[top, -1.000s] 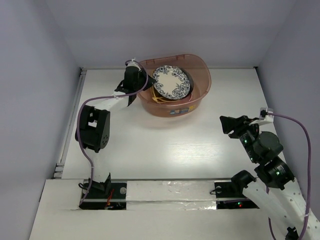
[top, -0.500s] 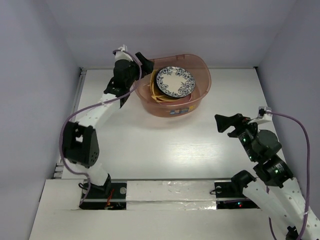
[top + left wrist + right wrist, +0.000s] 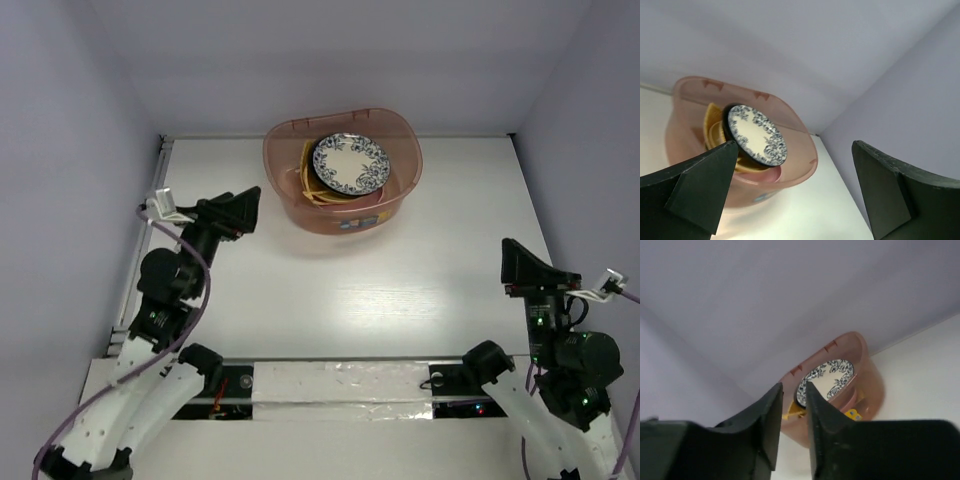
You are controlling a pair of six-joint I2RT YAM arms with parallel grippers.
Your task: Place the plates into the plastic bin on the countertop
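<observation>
The blue-and-white floral round plate (image 3: pixel 349 165) sits tilted in the translucent pinkish plastic bin (image 3: pixel 272 170) and might slip. The left gripper (image 3: pixel 795 147) gapes wide and the right gripper (image 3: pixel 793 387) is narrow, both empty.

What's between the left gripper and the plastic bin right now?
Nothing: only bare countertop separates the left gripper from the plastic bin, as the top view shows.

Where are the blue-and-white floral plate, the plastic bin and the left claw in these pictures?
blue-and-white floral plate (image 3: pixel 349 164): top external view, its cream centre.
plastic bin (image 3: pixel 305 215): top external view, its near wall.
left claw (image 3: pixel 254 211): top external view, the gap between its open fingertips.
</observation>
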